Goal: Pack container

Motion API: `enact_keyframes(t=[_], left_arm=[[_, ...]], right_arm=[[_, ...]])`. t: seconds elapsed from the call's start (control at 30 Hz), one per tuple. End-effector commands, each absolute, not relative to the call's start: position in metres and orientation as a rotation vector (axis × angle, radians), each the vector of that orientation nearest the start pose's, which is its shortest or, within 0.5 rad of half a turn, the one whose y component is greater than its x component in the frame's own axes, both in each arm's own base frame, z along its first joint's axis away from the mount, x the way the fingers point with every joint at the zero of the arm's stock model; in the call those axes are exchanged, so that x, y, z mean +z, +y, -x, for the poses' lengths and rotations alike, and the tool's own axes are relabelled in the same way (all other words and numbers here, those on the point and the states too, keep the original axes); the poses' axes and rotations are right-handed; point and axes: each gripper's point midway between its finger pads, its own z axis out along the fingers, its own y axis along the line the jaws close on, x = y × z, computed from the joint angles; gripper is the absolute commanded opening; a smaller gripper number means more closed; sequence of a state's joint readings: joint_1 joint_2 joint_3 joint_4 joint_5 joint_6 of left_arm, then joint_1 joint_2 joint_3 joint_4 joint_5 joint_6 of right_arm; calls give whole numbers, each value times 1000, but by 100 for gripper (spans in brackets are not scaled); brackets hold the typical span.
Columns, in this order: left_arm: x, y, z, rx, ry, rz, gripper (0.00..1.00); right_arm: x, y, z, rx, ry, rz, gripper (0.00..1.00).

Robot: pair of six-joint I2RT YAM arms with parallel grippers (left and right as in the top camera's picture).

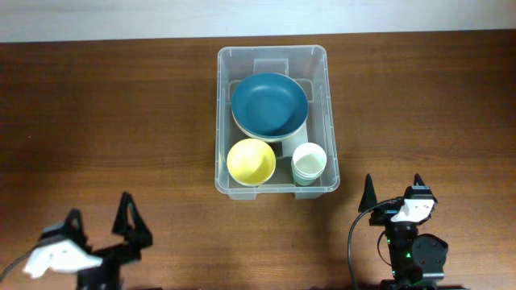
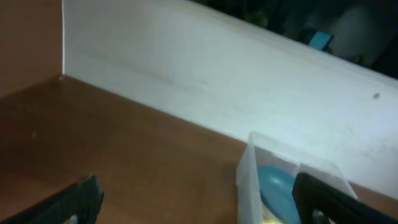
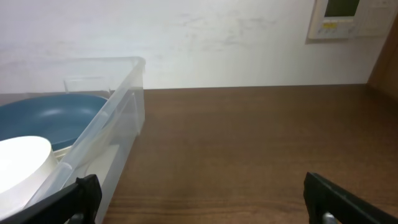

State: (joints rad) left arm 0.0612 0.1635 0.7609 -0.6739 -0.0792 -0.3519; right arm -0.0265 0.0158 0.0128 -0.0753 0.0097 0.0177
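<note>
From above, the clear container (image 1: 219, 121) sits in the middle of the table (image 1: 121, 105) with a blue bowl (image 1: 269, 105), a yellow bowl (image 1: 251, 161) and a white cup (image 1: 308, 163) inside. The left gripper (image 1: 98, 211) and right gripper (image 1: 393, 184) are near the front edge, fingers wide apart, empty. The left wrist view shows the container's corner low on the right. The right wrist view shows the container on the left.

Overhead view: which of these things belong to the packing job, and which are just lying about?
Part of the job: container; blue bowl, yellow bowl and white cup, all inside it; left end effector and right end effector, both open and empty.

Just there: table; wall panel, seen only from the right wrist.
</note>
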Motion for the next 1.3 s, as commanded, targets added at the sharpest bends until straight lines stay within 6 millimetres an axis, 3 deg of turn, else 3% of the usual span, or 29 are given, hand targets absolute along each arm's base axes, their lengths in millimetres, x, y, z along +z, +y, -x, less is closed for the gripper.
enact_keyframes(t=[0.0,0.1,0.23,0.4,0.6,0.73,1.27], left_arm=[[290,24,-200,-160,1600,383,99],[269,20,-225,-191,1544,349,99],[242,15,-242,-223,1512,313,99],[210,13,-246,-227,1546,311,99],[189,10,-245,-233,1552,299,99],[179,10,-245,-195,1561,261,99],[179,6,-245,88,1582,-46,99]], right_arm=[[155,-10,-246,-26,1652,-45,99],[155,-10,-246,-26,1652,-45,99],[155,-10,-246,-26,1652,-45,99],[155,-10,-246,-27,1652,-45,99],[155,-10,-246,-26,1652,-45,99],[155,-10,-246,-26,1652,-45,99],[155,-10,-246,-26,1652,-45,99]])
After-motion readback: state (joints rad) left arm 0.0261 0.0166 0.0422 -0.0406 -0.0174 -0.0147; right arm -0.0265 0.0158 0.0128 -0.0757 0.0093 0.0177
